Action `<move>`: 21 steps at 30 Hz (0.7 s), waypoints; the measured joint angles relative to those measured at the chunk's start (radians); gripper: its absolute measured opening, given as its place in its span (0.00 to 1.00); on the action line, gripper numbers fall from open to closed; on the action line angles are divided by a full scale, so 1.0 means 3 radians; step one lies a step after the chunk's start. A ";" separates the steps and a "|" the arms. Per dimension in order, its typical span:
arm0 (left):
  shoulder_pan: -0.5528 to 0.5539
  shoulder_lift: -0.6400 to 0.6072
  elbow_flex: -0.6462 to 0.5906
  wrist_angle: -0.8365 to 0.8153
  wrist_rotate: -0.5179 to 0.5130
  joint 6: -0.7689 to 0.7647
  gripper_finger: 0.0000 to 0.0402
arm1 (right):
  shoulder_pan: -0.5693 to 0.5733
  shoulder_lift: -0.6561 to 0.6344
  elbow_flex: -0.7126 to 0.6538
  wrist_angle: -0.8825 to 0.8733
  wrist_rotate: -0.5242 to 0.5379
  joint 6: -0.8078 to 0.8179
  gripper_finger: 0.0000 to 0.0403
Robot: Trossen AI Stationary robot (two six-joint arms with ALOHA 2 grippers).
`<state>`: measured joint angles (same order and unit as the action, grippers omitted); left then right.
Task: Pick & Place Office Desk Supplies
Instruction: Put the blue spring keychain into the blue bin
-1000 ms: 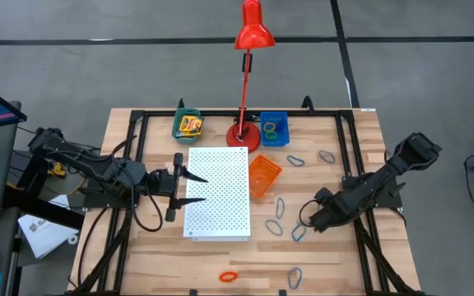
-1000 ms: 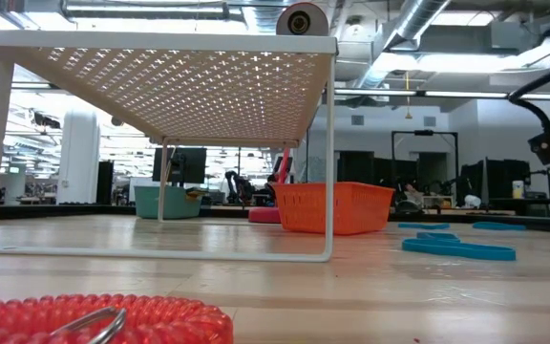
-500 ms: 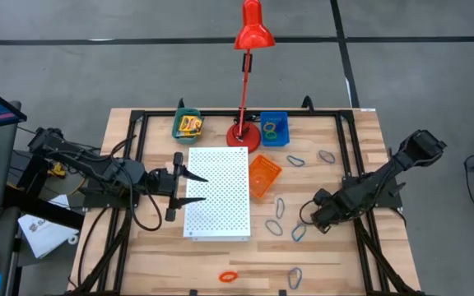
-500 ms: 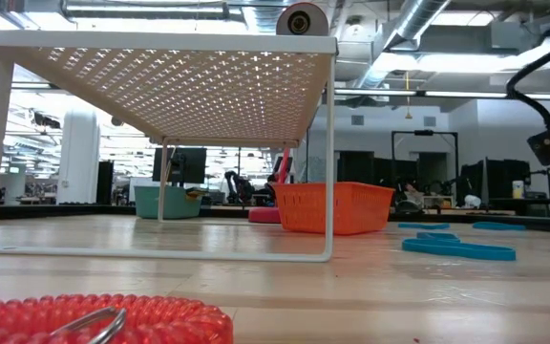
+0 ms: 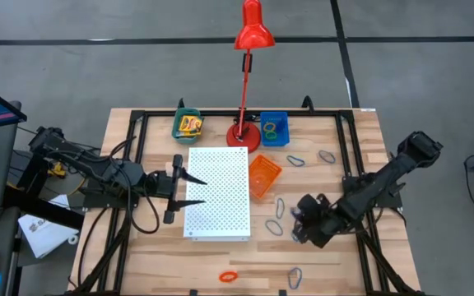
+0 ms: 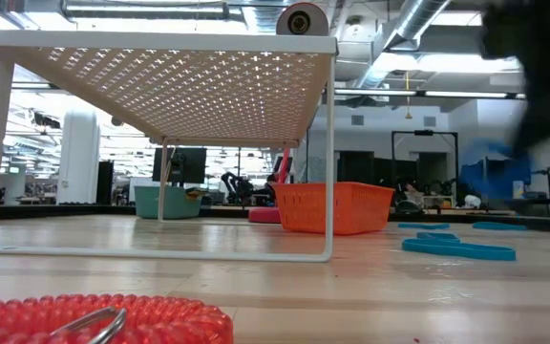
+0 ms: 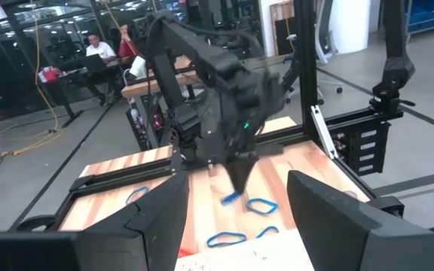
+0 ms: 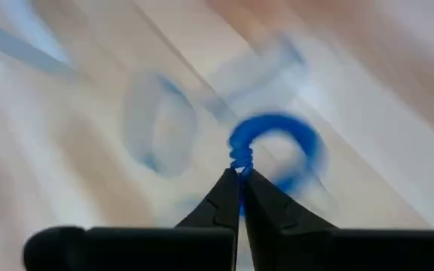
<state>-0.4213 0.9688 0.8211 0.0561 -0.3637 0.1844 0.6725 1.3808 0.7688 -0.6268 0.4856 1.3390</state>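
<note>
Blue loop (image 8: 273, 147) in right end effector (image 8: 239, 177)

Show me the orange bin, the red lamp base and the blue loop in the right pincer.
orange bin (image 5: 263, 176), high view, its floor.
red lamp base (image 5: 243, 136), high view, round foot.
blue loop (image 8: 277, 147), right wrist view, its curved band.

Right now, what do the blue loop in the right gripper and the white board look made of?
Blue loop: looks like coiled, springy plastic cord, ridged where the right gripper pinches it; blur leaves it uncertain. White perforated board: probably painted metal, matte, with regular punched holes and thin wire legs.
</note>
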 joint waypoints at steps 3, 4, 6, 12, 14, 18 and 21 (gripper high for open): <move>0.0004 0.0000 0.0000 -0.0013 -0.0001 0.0005 0.54 | -0.0078 0.0016 0.0125 -0.0059 0.0373 -0.0304 0.00; 0.0004 0.0000 0.0000 -0.0007 -0.0003 0.0006 0.54 | -0.0130 0.0018 0.0152 0.0007 0.0438 -0.0440 0.00; 0.0004 0.0000 0.0000 -0.0005 -0.0010 0.0006 0.54 | -0.0277 -0.0037 0.0177 0.0177 0.0498 -0.0762 0.00; 0.0004 0.0000 0.0000 0.0017 -0.0010 0.0006 0.54 | -0.1016 -0.0069 0.0169 0.0622 0.0409 -0.1924 0.00; 0.0004 0.0000 0.0000 0.0017 -0.0010 0.0006 0.54 | -0.1330 -0.0069 0.0169 0.0805 0.0260 -0.2334 0.00; 0.0004 0.0000 0.0000 0.0012 -0.0010 0.0006 0.54 | -0.2040 -0.0069 0.0171 0.1101 -0.0108 -0.3016 0.00; 0.0004 0.0000 0.0000 -0.0024 -0.0010 0.0006 0.54 | -0.2629 -0.0069 0.0171 0.1308 -0.0530 -0.3368 0.00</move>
<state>-0.4202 0.9688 0.8211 0.0489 -0.3667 0.1864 -0.1164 1.3602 0.8200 -0.2343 0.3267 0.3285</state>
